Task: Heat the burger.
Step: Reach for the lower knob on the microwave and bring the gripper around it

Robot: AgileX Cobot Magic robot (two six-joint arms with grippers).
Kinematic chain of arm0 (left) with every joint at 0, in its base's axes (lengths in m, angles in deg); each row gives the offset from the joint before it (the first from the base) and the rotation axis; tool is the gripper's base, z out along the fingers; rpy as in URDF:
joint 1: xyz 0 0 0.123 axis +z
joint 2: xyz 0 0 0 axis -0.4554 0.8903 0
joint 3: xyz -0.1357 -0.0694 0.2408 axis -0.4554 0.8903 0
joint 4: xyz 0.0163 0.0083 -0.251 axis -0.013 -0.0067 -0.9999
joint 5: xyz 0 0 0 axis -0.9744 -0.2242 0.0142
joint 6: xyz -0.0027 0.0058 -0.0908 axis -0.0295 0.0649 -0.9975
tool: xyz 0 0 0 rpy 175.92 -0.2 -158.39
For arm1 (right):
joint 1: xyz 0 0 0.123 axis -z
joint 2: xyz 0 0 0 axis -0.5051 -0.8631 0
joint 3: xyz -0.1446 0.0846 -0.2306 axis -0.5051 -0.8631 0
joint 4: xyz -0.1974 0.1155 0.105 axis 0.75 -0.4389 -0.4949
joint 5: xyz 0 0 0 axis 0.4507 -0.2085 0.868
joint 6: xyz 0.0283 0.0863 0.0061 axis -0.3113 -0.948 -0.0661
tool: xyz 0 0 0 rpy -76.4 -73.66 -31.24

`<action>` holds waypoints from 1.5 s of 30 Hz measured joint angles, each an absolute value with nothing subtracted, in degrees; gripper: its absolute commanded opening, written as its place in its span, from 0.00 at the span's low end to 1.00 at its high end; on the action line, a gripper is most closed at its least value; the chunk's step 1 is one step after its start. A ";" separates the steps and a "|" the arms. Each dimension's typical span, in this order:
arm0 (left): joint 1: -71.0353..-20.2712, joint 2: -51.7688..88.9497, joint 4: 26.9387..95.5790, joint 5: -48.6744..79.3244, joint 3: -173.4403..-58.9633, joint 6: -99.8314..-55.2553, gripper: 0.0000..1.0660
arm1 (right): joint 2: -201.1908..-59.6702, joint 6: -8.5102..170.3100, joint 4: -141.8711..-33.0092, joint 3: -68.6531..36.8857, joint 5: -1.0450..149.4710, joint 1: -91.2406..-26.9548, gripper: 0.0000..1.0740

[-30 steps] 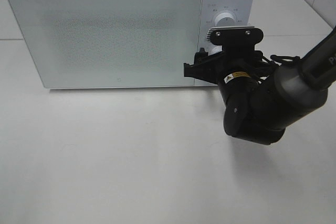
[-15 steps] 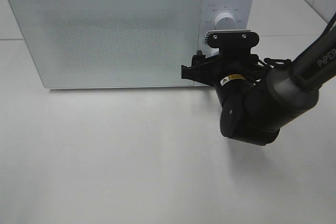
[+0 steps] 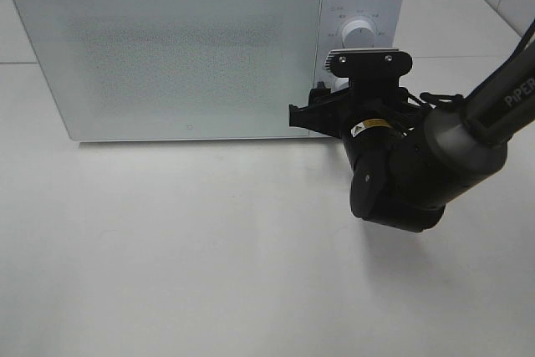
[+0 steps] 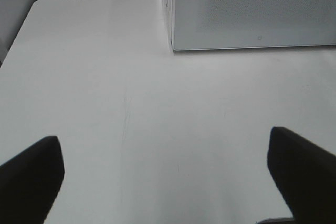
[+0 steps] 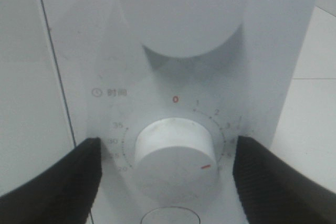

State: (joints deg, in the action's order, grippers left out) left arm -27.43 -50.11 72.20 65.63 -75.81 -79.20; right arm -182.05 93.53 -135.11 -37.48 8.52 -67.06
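The right gripper (image 5: 165, 142) stands open against the microwave's (image 3: 167, 48) control panel. Its two dark fingers (image 5: 52, 182) are spread to either side of the timer knob (image 5: 176, 153), with a gap on both sides (the knob's red mark (image 5: 208, 167) points off the 0, toward the 5). The left gripper (image 4: 163, 136) is spread wide too, with only bare table (image 4: 131, 93) between its fingers and the microwave's closed door (image 4: 252, 9) farther ahead. The burger shows in no view, so its place relative to either gripper cannot be told.
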 measured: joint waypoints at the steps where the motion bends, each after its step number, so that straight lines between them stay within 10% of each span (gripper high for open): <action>1: -27.43 -50.11 72.20 65.63 -75.81 -79.20 0.92 | -182.05 93.88 -135.22 -37.48 8.52 -67.06 0.49; 8: -27.43 -50.11 72.20 65.63 -75.81 -79.20 0.92 | -182.05 95.02 -135.74 -37.48 8.52 -67.06 0.19; 19: -27.43 -50.11 72.20 65.63 -75.81 -79.20 0.92 | -182.05 96.51 -135.51 -37.48 8.52 -67.06 0.03; 45: -27.43 -50.11 72.20 65.63 -75.81 -79.20 0.92 | -179.65 75.60 -128.92 -38.80 12.19 -65.46 0.00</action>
